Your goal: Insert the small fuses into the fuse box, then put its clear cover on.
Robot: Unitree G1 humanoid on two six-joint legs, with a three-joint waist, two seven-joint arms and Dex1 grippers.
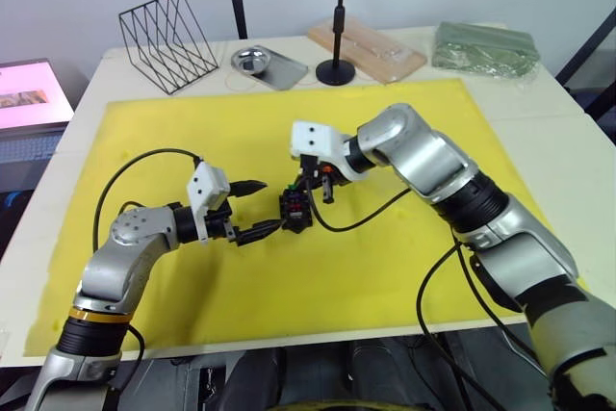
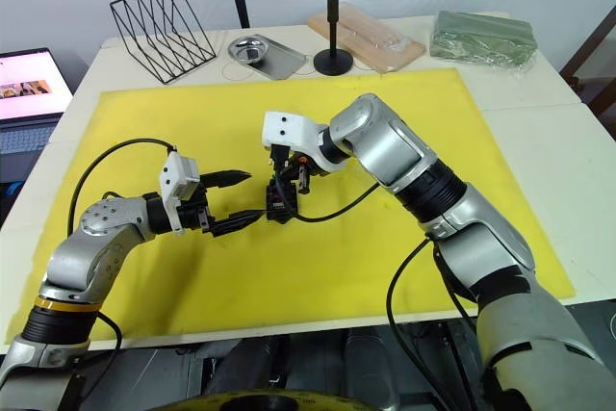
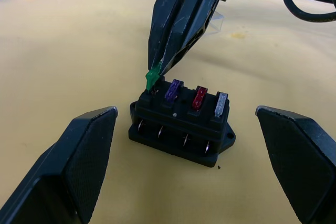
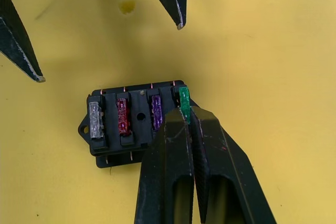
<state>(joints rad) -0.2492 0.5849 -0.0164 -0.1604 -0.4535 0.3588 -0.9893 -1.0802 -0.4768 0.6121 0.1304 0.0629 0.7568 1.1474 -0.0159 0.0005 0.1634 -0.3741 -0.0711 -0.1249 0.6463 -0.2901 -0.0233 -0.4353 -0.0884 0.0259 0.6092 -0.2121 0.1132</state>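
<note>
Item: fuse box (image 3: 181,121), black, flat on the yellow mat (image 1: 385,267) mid-surface. Slots in one row along its long axis; grey fuse (image 3: 221,104), red fuse (image 3: 199,97) and purple fuse (image 3: 173,90) seated upright.

Item: green fuse (image 3: 153,78), pinched between the fingers of the right gripper (image 4: 185,116), tilted at the end slot, beside the purple one; apparently not fully down. Seating likely calls for a straight push into the slot.

Item: left gripper (image 1: 252,209), fingers spread wide, one tip close by the box, holding nothing.

Item: clear cover, not identified with certainty.
</note>
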